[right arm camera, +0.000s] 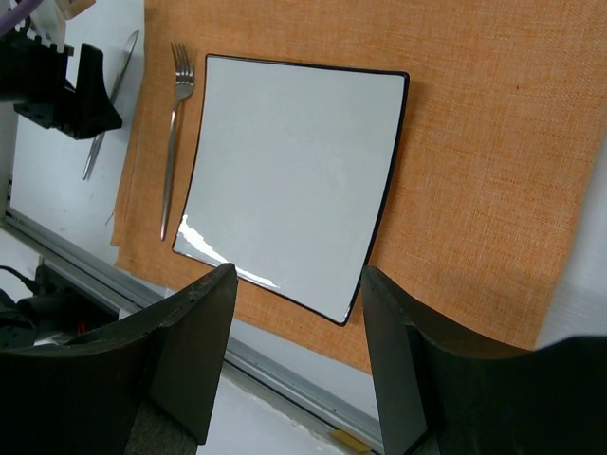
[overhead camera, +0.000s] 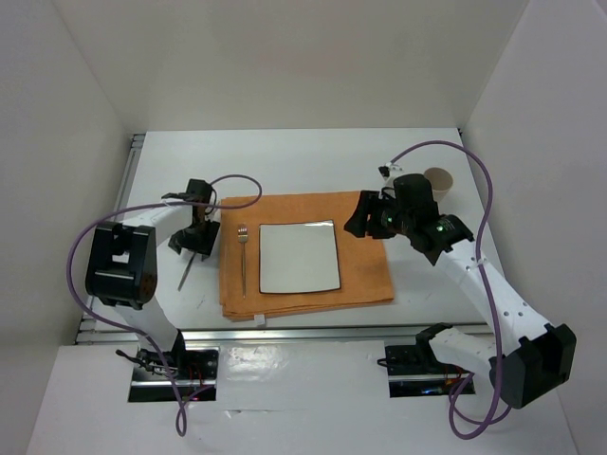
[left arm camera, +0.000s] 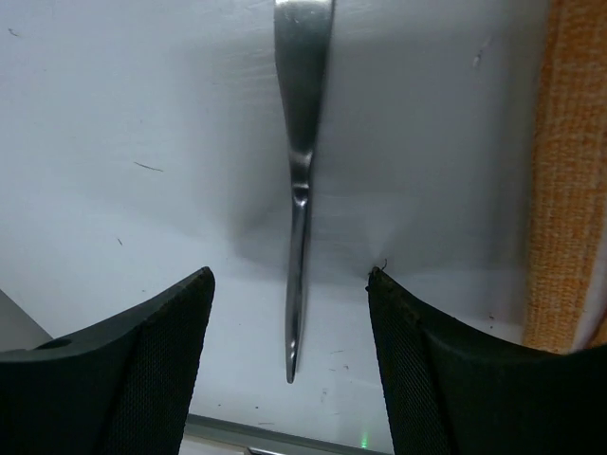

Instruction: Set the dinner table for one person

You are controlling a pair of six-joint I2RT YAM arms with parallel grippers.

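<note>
Utensil lies left of the mat, its length roughly along the mat's edge. Left gripper (open, the nearer one) straddles its thin end.

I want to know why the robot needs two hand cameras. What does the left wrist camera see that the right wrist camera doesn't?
Only the left wrist view: the inner pads of the left gripper, open on either side of the silver utensil. Only the right wrist view: the square plate, the fork and the open right gripper. Both: that utensil on the white dinner table, the orange mat, and the left gripper itself.
</note>
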